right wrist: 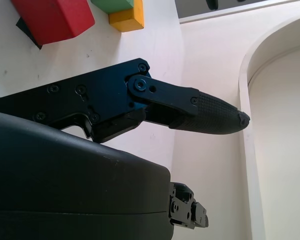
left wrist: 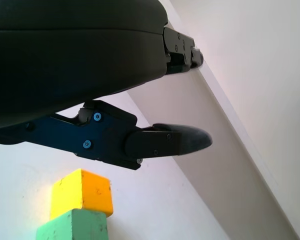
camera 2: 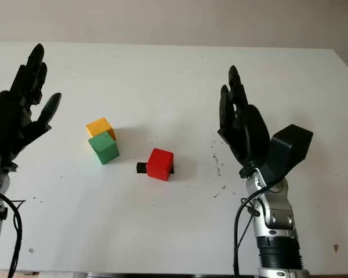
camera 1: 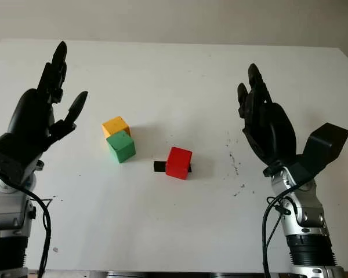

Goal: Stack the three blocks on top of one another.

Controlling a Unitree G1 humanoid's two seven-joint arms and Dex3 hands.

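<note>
A: Since the white surface has all three blocks unstacked mid-way, what first?

B: Left robot hand and right robot hand hover open, empty. Yellow block touches green block; red block sits apart. Grip red squarely; lower it centred.

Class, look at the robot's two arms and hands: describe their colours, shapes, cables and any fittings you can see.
Both hands, the left hand and the right hand, are glossy black shells with three tapered fingers. Each forearm is silver metal with ribbed black rings near the bottom edge. Loose black cables loop beside each wrist. A boxy black module juts from the right wrist. The left wrist view shows dark blue finger links with blue screws.
</note>
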